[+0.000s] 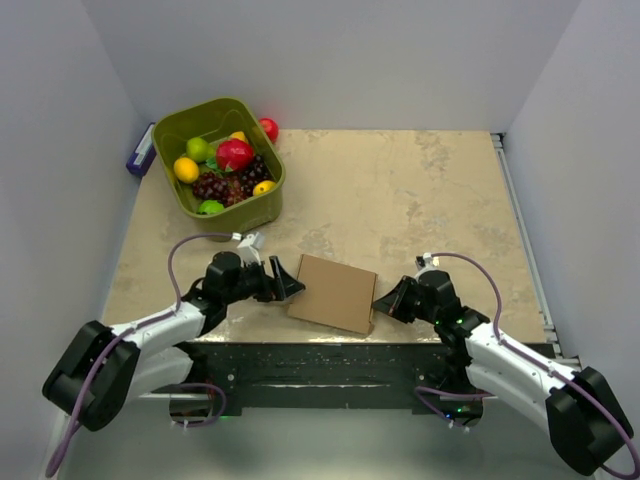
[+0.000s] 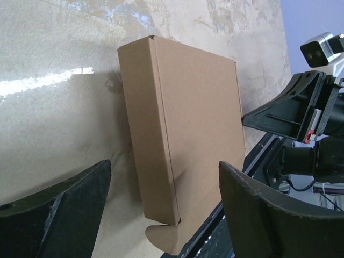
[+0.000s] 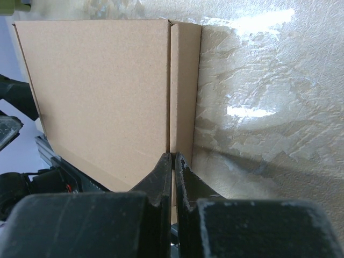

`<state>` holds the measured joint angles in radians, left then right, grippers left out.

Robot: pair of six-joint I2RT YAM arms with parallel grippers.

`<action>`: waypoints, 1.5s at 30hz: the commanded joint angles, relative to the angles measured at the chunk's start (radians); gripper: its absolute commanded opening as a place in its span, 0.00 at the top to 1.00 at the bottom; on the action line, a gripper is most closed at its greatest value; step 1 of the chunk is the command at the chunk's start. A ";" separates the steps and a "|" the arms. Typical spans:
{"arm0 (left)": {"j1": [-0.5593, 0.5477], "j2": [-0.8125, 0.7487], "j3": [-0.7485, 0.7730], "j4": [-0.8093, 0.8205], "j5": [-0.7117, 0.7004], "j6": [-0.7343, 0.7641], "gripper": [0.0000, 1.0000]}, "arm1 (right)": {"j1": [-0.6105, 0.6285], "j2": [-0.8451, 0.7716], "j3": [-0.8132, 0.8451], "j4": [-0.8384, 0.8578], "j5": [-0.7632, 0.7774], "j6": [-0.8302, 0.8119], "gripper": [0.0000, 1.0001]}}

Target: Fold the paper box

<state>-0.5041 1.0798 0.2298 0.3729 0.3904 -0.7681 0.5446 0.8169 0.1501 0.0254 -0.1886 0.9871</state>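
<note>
The paper box (image 1: pixel 333 292) is a flat, closed brown cardboard box lying near the table's front edge, between both arms. My left gripper (image 1: pixel 287 280) is open at its left side, and the box does not touch either finger. In the left wrist view the box (image 2: pixel 199 123) lies ahead of the open gripper (image 2: pixel 165 164), with a rounded tab (image 2: pixel 161 239) sticking out at its near corner. My right gripper (image 1: pixel 380 300) is shut at the box's right side. In the right wrist view its tips (image 3: pixel 173 156) meet the seam of the box (image 3: pixel 102 91).
An olive-green bin (image 1: pixel 245 212) of toy fruit stands at the back left, with a red fruit (image 1: pixel 268 128) behind it and a small blue-white object (image 1: pixel 140 155) to its left. The black front rail (image 1: pixel 330 350) runs just below the box. White walls enclose the table.
</note>
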 commanded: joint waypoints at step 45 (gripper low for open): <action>0.061 0.229 0.095 0.120 0.412 -0.295 0.94 | 0.840 0.240 0.606 -0.277 0.869 -0.528 0.21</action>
<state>-0.4736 1.3533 0.3183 0.5274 0.7403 -1.0122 1.2449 0.9771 0.6746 -0.2245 0.3862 0.5255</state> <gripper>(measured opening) 0.422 0.781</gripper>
